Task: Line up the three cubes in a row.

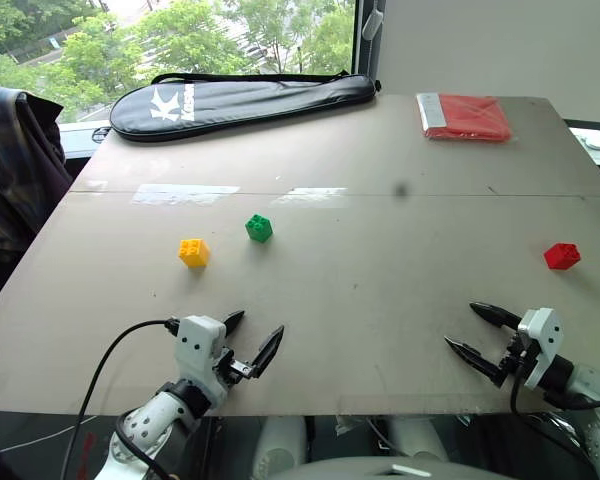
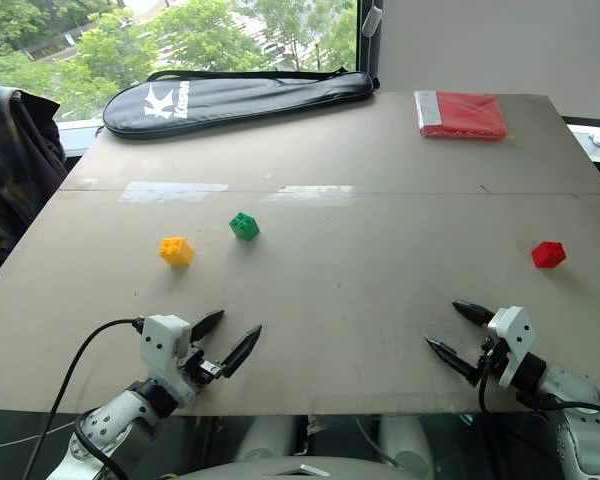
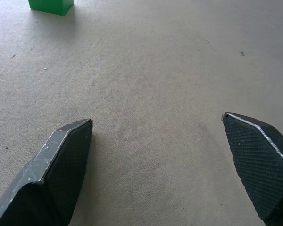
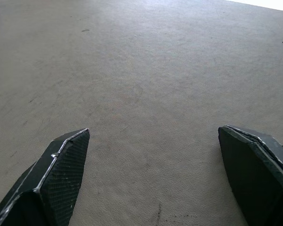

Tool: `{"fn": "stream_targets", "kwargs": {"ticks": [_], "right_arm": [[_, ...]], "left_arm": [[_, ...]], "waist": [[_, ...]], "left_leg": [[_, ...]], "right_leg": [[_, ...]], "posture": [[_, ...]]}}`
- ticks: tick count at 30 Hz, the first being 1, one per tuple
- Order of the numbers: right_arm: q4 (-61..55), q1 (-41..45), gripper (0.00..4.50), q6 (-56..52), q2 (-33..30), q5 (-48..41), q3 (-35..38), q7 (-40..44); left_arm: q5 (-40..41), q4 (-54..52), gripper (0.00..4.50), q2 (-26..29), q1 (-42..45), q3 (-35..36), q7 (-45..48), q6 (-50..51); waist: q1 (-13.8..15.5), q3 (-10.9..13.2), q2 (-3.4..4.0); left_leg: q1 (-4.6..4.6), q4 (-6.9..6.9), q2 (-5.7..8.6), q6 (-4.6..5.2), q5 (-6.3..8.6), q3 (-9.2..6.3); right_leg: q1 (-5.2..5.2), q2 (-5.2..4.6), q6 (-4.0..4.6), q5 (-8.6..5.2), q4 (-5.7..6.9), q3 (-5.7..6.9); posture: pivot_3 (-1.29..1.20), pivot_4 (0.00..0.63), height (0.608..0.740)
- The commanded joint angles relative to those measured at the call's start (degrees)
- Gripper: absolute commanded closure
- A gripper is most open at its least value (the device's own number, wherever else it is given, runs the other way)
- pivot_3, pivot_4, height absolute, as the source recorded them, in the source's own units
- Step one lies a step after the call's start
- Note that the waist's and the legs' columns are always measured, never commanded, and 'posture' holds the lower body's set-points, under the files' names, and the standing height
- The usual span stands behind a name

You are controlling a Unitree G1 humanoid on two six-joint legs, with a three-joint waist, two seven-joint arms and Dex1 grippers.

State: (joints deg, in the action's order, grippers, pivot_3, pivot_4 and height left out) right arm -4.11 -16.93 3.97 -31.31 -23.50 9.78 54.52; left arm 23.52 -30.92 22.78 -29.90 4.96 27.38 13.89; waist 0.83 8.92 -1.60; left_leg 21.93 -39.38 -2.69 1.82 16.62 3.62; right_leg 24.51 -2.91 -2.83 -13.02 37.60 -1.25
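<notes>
Left end effector (image 1: 254, 335) agape over bare grey table (image 1: 380, 290).

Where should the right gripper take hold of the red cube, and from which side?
Probably by two opposite smooth side walls of the red cube, coming down from above with the open right gripper. The cube sits apart on bare table, studs up and turned a little askew, so the gripper should turn to match its walls.
</notes>
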Motion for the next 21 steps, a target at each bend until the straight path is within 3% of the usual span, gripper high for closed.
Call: {"fn": "stream_targets", "kwargs": {"ticks": [1,21], "right_arm": [[-2.26,-0.20,0.00,-1.51,-0.82,-0.64,1.17,-0.88],[-3.63,0.71,0.00,-4.16,-2.01,-0.77,2.19,-1.98]], "left_arm": [[-0.62,0.29,0.02,0.20,-0.65,-1.44,2.11,-1.25],[-0.74,3.17,0.02,-0.74,-3.90,-1.83,6.24,-7.18]], "waist": [[0.00,0.00,0.00],[-0.10,0.05,0.12]], "left_leg": [[0.00,0.00,0.00,0.00,0.00,-0.01],[0.08,0.01,0.01,0.00,0.00,-0.03]], "right_leg": [[0.00,0.00,0.00,0.00,0.00,0.00],[0.05,0.01,-0.01,0.00,-0.01,0.01]], "posture": [[0.00,0.150,0.708],[0.00,0.150,0.708]]}}
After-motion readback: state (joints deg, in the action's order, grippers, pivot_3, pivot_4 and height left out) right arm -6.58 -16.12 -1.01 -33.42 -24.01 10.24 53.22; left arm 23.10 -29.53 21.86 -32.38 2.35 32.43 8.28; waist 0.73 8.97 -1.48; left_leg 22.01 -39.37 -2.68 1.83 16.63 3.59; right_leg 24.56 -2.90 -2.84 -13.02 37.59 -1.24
